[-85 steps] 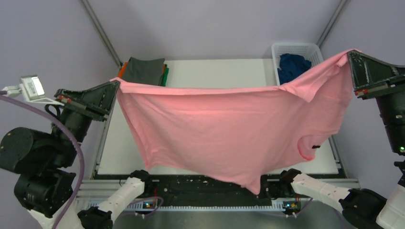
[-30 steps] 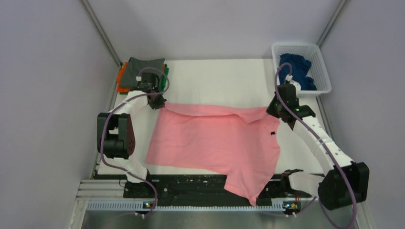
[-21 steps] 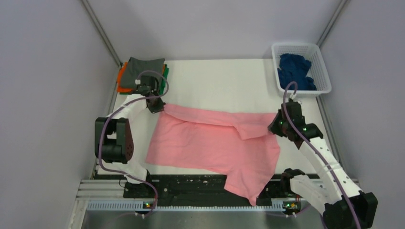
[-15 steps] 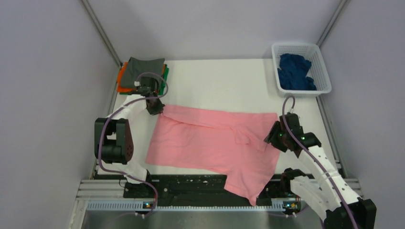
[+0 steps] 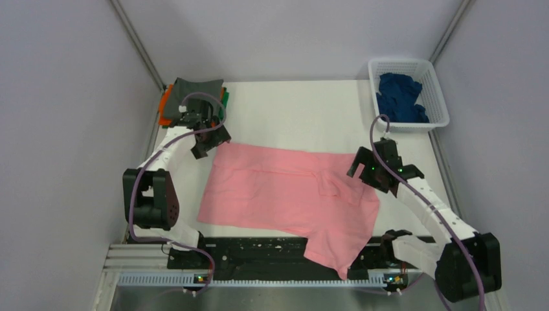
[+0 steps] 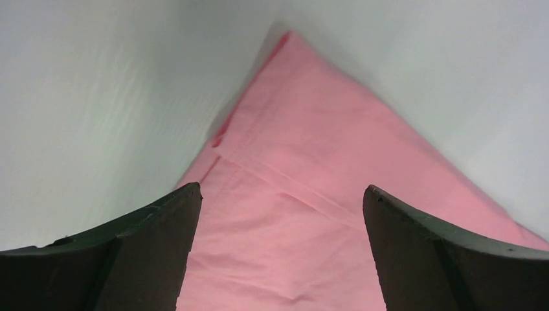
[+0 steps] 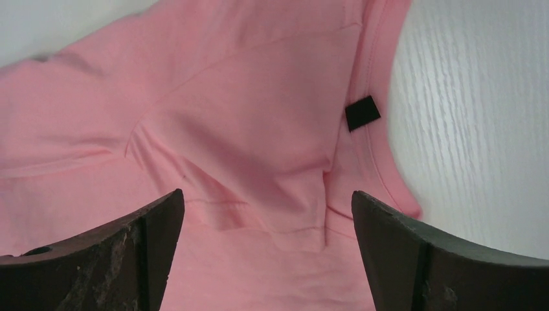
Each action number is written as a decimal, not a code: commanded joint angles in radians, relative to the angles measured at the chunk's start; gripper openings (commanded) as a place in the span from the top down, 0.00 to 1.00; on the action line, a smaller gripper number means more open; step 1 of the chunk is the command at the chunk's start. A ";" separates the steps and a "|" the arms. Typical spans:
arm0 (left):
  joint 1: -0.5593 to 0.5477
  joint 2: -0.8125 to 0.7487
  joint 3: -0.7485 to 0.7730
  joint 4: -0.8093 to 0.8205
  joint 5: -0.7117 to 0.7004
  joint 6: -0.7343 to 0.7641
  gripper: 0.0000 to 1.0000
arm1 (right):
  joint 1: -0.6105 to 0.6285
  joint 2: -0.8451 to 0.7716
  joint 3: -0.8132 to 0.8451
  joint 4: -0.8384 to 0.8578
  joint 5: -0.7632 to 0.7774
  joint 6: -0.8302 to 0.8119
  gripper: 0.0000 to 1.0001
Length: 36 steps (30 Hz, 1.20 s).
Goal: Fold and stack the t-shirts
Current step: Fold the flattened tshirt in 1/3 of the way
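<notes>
The light pink t-shirt [image 5: 278, 194] lies spread on the white table, its far edge folded over and its near corner hanging over the front rail. My left gripper [image 5: 208, 139] hovers open over the shirt's far left corner [image 6: 311, 149], nothing between its fingers. My right gripper [image 5: 364, 170] hovers open above the collar area, where a black label [image 7: 362, 113] shows. In the wrist views both grippers [image 6: 281, 189] [image 7: 267, 194] stand wide apart over pink cloth. A folded stack sits at the back left: grey t-shirt [image 5: 196, 92] on top, orange [image 5: 165, 102] and green [image 5: 224, 103] edges below. The navy t-shirt [image 5: 398, 96] lies crumpled in the basket.
A white lattice basket [image 5: 401, 65] stands at the back right corner. Grey walls close in on both sides. A black rail [image 5: 259, 253] runs along the table's near edge between the arm bases.
Both grippers have opened and let go of the pink shirt. The right one first carried the far right edge nearer, folding it over, then lifted off. The shirt now lies still.
</notes>
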 commanded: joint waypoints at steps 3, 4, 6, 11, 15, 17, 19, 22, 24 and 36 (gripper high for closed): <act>-0.040 0.059 -0.015 0.197 0.317 0.009 0.01 | 0.007 0.236 0.086 0.231 -0.029 -0.012 0.01; -0.040 0.089 -0.015 0.220 0.339 0.004 0.01 | 0.007 0.280 0.098 0.256 -0.027 -0.007 0.01; -0.040 0.159 -0.005 0.240 0.346 -0.008 0.01 | 0.007 0.363 0.125 0.306 -0.036 -0.010 0.02; -0.039 0.286 0.046 0.246 0.316 -0.023 0.03 | 0.007 0.549 0.203 0.322 0.048 -0.029 0.01; -0.037 0.356 0.091 0.238 0.256 -0.039 0.03 | 0.004 0.669 0.258 0.399 0.038 -0.032 0.02; -0.034 0.393 0.144 0.228 0.218 -0.055 0.03 | -0.001 0.737 0.300 0.413 0.044 -0.024 0.02; -0.031 0.440 0.213 0.200 0.203 -0.059 0.03 | -0.016 0.795 0.349 0.424 0.048 -0.024 0.02; -0.030 0.498 0.310 0.178 0.199 -0.060 0.03 | -0.044 0.870 0.447 0.416 0.057 -0.033 0.02; -0.030 0.530 0.357 0.170 0.175 -0.062 0.03 | -0.060 0.919 0.506 0.413 0.055 -0.040 0.02; -0.024 0.442 0.470 0.083 0.164 -0.058 0.02 | -0.083 0.856 0.649 0.354 0.016 -0.143 0.01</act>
